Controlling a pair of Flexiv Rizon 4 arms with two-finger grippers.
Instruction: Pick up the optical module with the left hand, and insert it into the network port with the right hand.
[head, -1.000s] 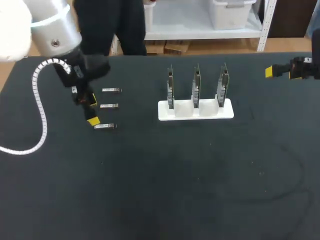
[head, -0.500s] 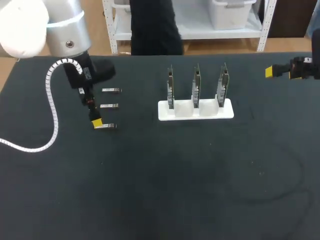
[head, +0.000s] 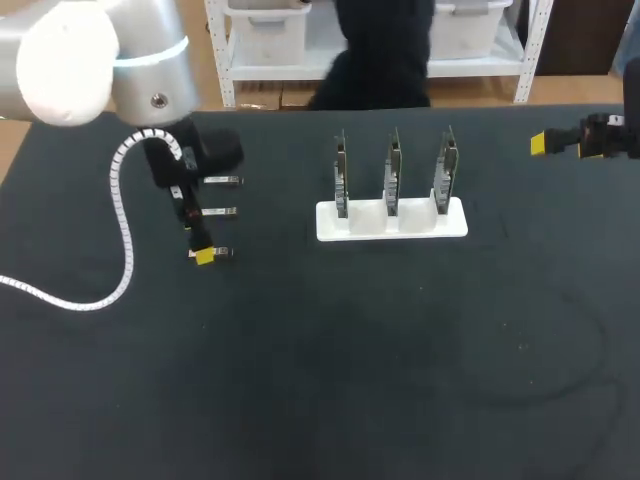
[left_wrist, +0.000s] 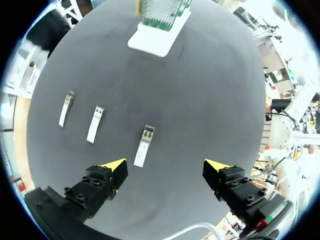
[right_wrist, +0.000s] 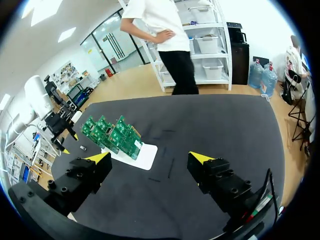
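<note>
Three small metal optical modules lie in a row on the black table: far (head: 222, 181), middle (head: 218, 212) and near (head: 216, 252). My left gripper (head: 198, 238) hangs open above the near one, one yellow tip by its end. In the left wrist view the near module (left_wrist: 144, 145) lies just ahead of the open gripper (left_wrist: 167, 167), closer to one finger, with the other two modules (left_wrist: 95, 124) (left_wrist: 66, 108) off to the side. A white holder (head: 392, 222) carries three upright green boards (head: 392, 165). My right gripper (head: 540, 143) stays open at the far right edge, holding nothing (right_wrist: 150, 159).
The white holder (left_wrist: 159, 37) with its boards stands further ahead of the left gripper. A white coiled cable (head: 120, 230) hangs from my left arm over the table's left side. In the right wrist view the boards (right_wrist: 112, 134) stand far ahead of the fingers.
My left arm has swung to the right, and its gripper has shifted slightly right and nearer, over the near module. The right arm has not moved.
</note>
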